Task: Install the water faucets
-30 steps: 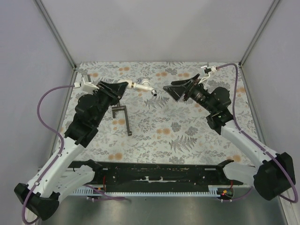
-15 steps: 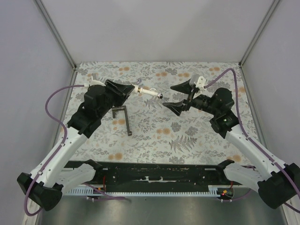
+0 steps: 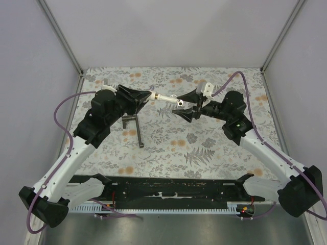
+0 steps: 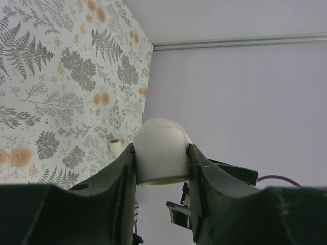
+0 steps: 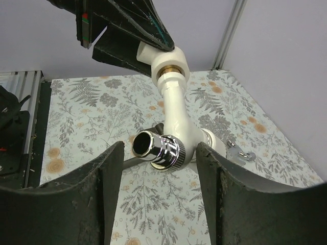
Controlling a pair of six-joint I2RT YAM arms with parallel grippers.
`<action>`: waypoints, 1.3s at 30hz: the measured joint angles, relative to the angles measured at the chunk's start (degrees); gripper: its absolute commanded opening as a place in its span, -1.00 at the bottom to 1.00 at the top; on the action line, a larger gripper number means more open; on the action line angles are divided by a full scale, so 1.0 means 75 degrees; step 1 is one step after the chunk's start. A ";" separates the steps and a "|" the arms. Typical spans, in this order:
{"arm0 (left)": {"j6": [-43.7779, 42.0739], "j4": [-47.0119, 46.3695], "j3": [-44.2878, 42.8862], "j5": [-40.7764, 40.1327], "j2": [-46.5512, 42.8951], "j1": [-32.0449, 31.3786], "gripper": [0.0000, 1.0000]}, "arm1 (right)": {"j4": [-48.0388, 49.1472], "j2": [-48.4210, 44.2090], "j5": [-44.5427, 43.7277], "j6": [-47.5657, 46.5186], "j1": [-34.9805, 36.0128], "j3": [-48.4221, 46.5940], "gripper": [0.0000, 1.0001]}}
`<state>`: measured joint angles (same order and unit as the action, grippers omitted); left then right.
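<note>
Water faucet [image 5: 173, 115] is held in the air above the tabletop [image 3: 204, 148], its white elbow end pinched in the left gripper [image 3: 144, 97]. The right gripper [image 3: 187, 104] is spread, its jaws either side of the chrome nozzle and not touching it. Closing on that smooth round metal off-centre could let it slip, or lever the faucet askew in the left grip until it drops

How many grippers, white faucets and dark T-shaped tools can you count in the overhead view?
grippers: 2, the left gripper and the right gripper
white faucet: 1
dark T-shaped tool: 1
Total: 4
</note>
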<state>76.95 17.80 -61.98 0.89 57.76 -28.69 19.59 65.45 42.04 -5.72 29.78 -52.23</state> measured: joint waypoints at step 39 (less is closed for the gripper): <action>-0.4648 -0.6726 0.3363 0.0653 -0.1183 0.0239 -0.96 | 0.6158 0.3351 -0.0944 1.2287 -0.0079 0.0772 0.96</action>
<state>42.09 -32.64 -36.75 5.78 48.88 -26.89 65.78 90.59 34.96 86.43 29.19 -46.44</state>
